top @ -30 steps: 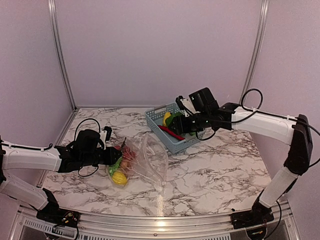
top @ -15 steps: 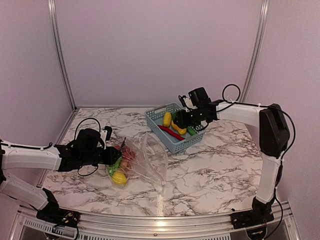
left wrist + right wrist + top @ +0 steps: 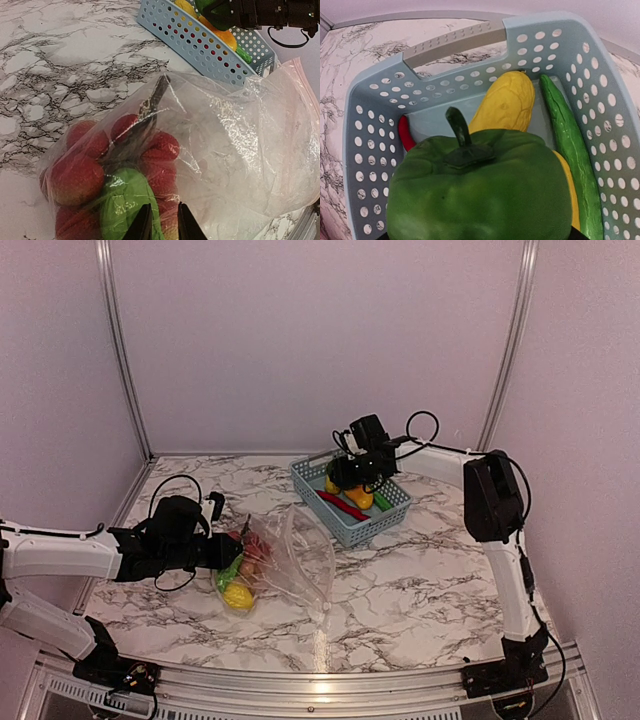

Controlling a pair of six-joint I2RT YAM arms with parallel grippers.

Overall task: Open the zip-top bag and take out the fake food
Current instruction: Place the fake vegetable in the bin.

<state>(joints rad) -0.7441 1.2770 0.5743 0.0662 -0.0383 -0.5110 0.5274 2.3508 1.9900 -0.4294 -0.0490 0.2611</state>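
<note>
The clear zip-top bag (image 3: 290, 558) lies on the marble table, with red fruits (image 3: 75, 177), a green piece (image 3: 122, 200) and a yellow piece (image 3: 238, 595) still inside. My left gripper (image 3: 218, 552) is at the bag's left end. In the left wrist view its fingertips (image 3: 162, 227) stand almost together, pinching the bag's plastic. My right gripper (image 3: 345, 475) holds a green toy pepper (image 3: 480, 195) just over the blue-grey basket (image 3: 345, 525). The pepper hides its fingers in the right wrist view.
The basket (image 3: 455, 42) holds a yellow corn (image 3: 507, 105), a green cucumber (image 3: 570, 150) and a red chili (image 3: 343, 505). It stands at the back centre, near the rear wall. The bag's open mouth points toward the basket (image 3: 200, 47).
My right arm has swung left from the basket's right side to above its far part, carrying the green pepper. The left arm and the bag have not moved.
</note>
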